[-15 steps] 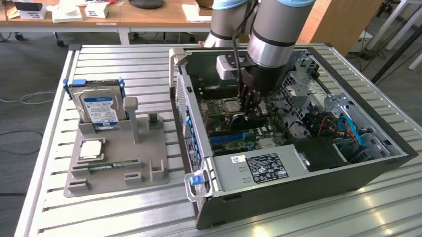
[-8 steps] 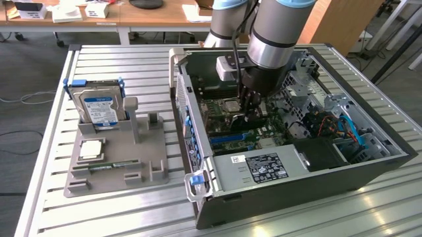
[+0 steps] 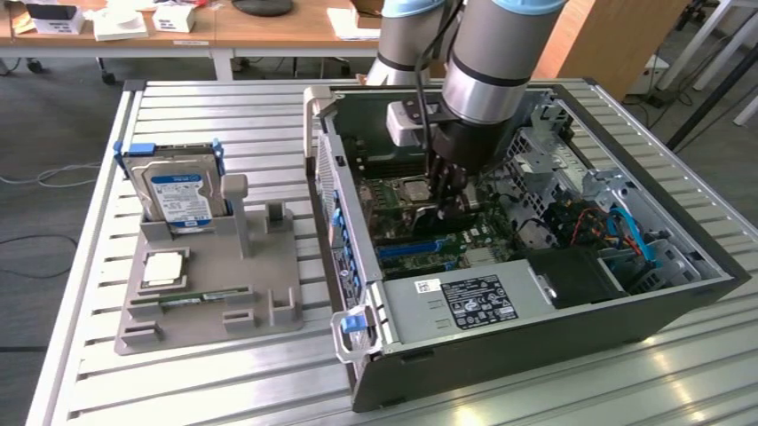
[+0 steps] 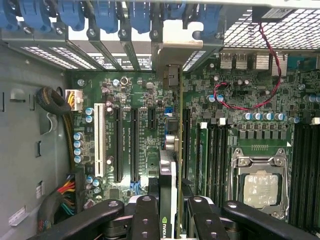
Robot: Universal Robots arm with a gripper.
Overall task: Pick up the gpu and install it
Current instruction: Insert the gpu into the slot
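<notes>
A slatted metal table (image 3: pixel 177 390) carries an open computer case (image 3: pixel 533 355), lying on its side towards the exterior view's right. The arm (image 3: pixel 503 53) comes down from above into the case. A grey tray (image 3: pixel 279 266) sits on the table just beside the case, on the exterior view's left. At the near end of the case is the power supply (image 3: pixel 468 302) with a white label on top.

The motherboard (image 4: pixel 150 100) covers the case floor. A hard drive (image 3: pixel 180 193) with a blue label stands upright at the far end of the tray.

The gripper (image 4: pixel 172 200) is low inside the case, above the motherboard, with its dark fingers (image 4: pixel 145 220) clamped on the gpu (image 4: pixel 171 165). The card is seen edge-on as a thin blade between the expansion slots and the memory slots. Its silvery bracket (image 4: pixel 175 40) sits against the rear slot wall. Whether the card's edge is seated in a slot I cannot tell.

The processor socket (image 4: pixel 260 187) lies well to one side of the card. A green memory stick (image 3: pixel 195 302) lies flat near the front of the tray.
</notes>
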